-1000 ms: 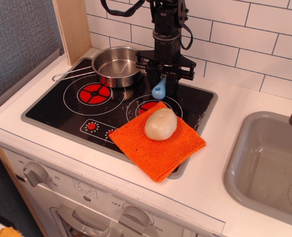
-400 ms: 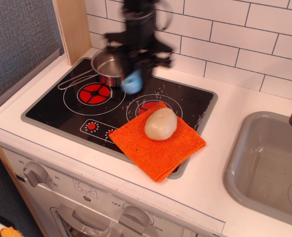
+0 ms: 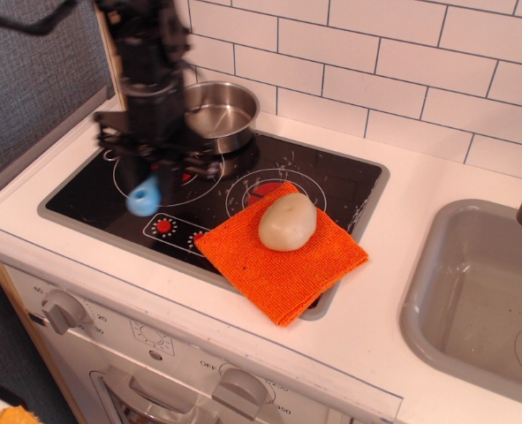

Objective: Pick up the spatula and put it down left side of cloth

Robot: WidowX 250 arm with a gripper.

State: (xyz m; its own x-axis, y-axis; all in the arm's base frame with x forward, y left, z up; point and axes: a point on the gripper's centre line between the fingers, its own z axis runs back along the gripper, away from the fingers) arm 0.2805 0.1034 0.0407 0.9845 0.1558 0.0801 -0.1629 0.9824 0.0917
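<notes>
Main worry right now is a sloppy release. The gripper is blurry, so I read it as mid-swing, and if the jaws let go while the arm is carrying speed, that little spatula could skid off across the glossy black stovetop instead of staying put. It looks like light, smooth plastic, so I'd guess it slides easily. It also seems to hang above the stovetop instead of resting on it (hard to be sure from one angle), so a drop from there could bounce it toward the front edge of the counter.

Second thing: the steel pot sits behind the cloth and to its left, and its long handle sticks out to the left, right behind the arm. Any drift backward could clip the handle and shove the pot.

The spatula itself is a small, rounded, light-blue blob, clamped in the jaws and poking out below them, well to the left of the cloth. The cloth is bright orange, lying flat, half on the stovetop, with a cream egg-shaped lump sitting on it. Nothing's touching the cloth, so it shouldn't get dragged.
</notes>
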